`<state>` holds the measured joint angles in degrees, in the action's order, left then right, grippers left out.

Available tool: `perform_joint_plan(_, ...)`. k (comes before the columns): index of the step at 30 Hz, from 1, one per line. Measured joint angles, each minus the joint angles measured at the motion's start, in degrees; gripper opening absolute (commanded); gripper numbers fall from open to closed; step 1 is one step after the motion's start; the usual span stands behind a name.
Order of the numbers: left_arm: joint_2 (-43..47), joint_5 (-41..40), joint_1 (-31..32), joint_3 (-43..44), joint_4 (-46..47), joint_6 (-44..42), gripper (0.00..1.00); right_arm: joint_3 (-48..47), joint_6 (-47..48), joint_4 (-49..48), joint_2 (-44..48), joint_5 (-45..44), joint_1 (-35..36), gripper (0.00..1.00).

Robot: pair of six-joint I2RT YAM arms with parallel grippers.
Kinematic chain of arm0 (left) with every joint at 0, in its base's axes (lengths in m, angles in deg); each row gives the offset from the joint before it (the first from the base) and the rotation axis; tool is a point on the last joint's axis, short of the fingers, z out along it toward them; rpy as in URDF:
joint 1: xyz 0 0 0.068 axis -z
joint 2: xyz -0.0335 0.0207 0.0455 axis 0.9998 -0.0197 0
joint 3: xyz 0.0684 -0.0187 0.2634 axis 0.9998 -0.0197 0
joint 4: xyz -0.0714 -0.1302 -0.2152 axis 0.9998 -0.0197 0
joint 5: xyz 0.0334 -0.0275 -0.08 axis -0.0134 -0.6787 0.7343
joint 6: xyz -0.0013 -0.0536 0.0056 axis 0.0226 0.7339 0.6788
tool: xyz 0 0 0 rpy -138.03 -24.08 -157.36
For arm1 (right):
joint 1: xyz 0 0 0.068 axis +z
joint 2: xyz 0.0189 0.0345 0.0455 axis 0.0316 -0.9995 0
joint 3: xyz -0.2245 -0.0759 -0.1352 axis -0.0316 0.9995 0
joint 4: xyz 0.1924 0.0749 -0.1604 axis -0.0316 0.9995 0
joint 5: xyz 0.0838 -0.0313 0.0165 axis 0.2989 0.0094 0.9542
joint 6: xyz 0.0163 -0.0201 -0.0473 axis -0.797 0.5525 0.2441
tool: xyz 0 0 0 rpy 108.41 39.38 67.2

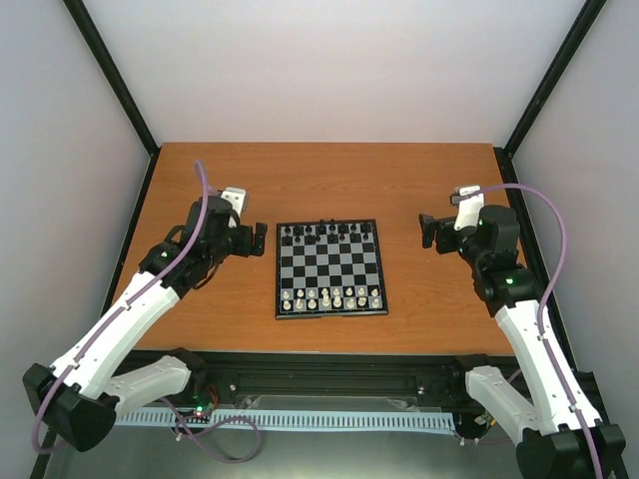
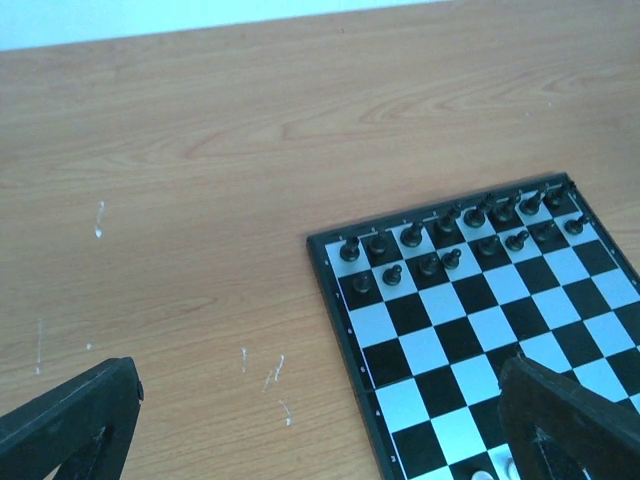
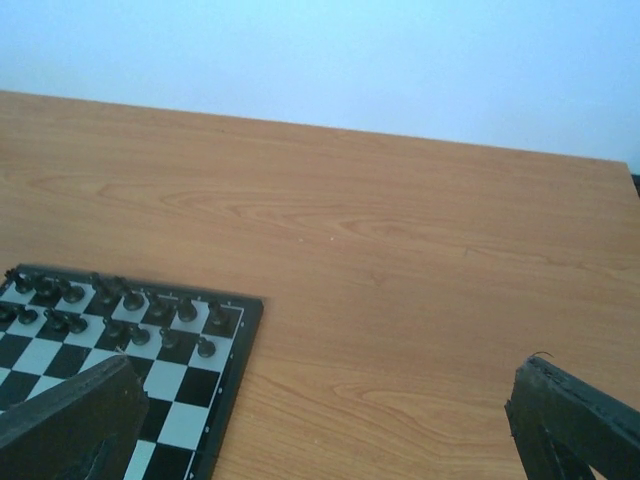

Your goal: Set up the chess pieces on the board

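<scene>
The small black-bordered board (image 1: 329, 265), checkered black and pale grey, lies flat at the middle of the table (image 1: 329, 175). The black pieces (image 1: 329, 233) fill its two far rows and the white pieces (image 1: 329, 296) its two near rows. The left gripper (image 1: 259, 239) hangs beside the board's left edge and the right gripper (image 1: 426, 232) off its right edge, both spread wide and holding nothing.

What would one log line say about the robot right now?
board: pieces in rows both ends | left tool: open, empty | right tool: open, empty
</scene>
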<state>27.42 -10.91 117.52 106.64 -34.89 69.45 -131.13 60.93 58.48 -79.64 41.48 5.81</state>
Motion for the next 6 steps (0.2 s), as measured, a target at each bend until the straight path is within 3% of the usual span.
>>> perform_joint_plan(6, 2.69, -1.44, 0.00, -0.15, 1.22, -0.59, 1.00, 0.37, -0.61, -1.88, 1.79, 1.16, 0.00, 1.00)
